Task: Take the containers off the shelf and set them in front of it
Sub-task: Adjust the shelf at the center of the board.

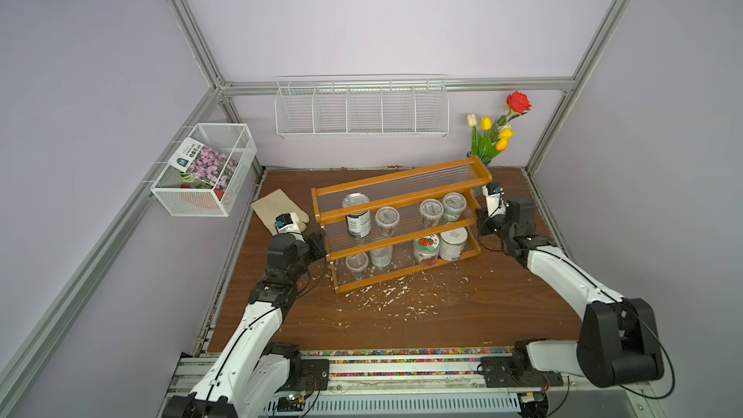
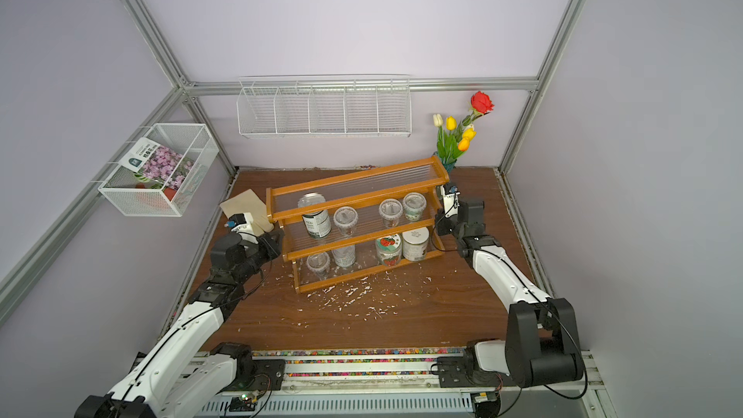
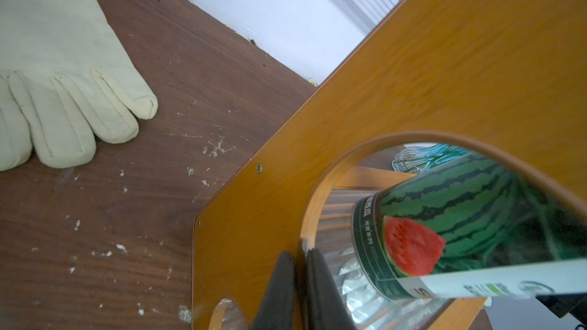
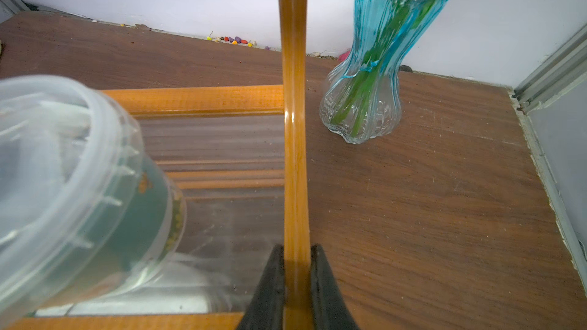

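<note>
Both hands are clenched on the shelf (image 1: pixel 402 184) itself, not on a container. The left hand (image 3: pixel 298 253) pinches the edge of the left side panel at its round cut-out, and the right hand (image 4: pixel 295 247) pinches the thin edge of the right side panel. The shelf's long axis runs from hand to hand and sits askew on the bench (image 1: pixel 442 315), with the left end nearer the robot and the right end further back by the blue glass vase (image 4: pixel 374 74). All eight containers are on it, so each one lies inward from a hand. The watermelon tin (image 3: pixel 460 217) stands just inside the left panel, closest to the left hand. A clear lidded tub (image 4: pixel 79 185) with greenish contents stands just inside the right panel, closest to the right hand. On the bottom tier are the strawberry-labelled jar (image 1: pixel 425 250), touching or nearly touching the white-lidded jar (image 1: pixel 453 244), then a second tin (image 1: pixel 381 255) and another clear tub (image 1: pixel 357 265). The top tier is bare. The tin's label shows striped rind and a red slice; its small print and the seed packet (image 1: pixel 203 162) in the wire basket (image 1: pixel 225 203) are too small to read. I judge either hand must let go of the frame before reaching inward.
</note>
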Motion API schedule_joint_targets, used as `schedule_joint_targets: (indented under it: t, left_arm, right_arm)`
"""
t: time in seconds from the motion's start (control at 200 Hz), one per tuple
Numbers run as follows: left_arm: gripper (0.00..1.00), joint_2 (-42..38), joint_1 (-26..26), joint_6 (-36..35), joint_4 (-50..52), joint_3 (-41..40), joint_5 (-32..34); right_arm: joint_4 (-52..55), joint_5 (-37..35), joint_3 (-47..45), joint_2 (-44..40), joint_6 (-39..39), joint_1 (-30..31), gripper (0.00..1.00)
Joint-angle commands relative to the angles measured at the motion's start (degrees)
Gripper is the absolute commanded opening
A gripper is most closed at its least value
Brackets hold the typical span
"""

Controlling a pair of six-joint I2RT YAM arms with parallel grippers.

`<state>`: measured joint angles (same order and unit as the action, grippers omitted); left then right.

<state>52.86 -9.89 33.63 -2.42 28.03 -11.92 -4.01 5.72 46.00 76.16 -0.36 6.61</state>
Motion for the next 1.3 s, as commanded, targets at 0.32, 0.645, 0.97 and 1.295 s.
schedule_joint_targets:
  t: [0.32, 0.645, 0.97, 1.295]
  left_arm:
    - [0.14, 18.2, 7.2, -9.7, 7.6, 3.7, -13.6]
    - [0.14, 30.2, 8.7, -16.4, 11.1, 12.0, -18.9]
    - [0.14, 36.3, 8.6, -16.6, 8.1, 16.3, -20.9]
    - [0.14, 40.1, 8.7, -16.6, 5.7, 19.6, -22.0]
  right_arm:
    - [2.8, -11.0, -4.7, -6.5, 10.5, 6.8, 0.0]
    - [2.7, -18.2, -5.7, -10.4, 13.0, 9.7, 0.0]
    - [-2.1, -22.6, -3.9, -5.5, 12.7, 10.1, 0.0]
    - [-4.9, -23.5, -1.1, -1.3, 12.8, 10.0, 0.0]
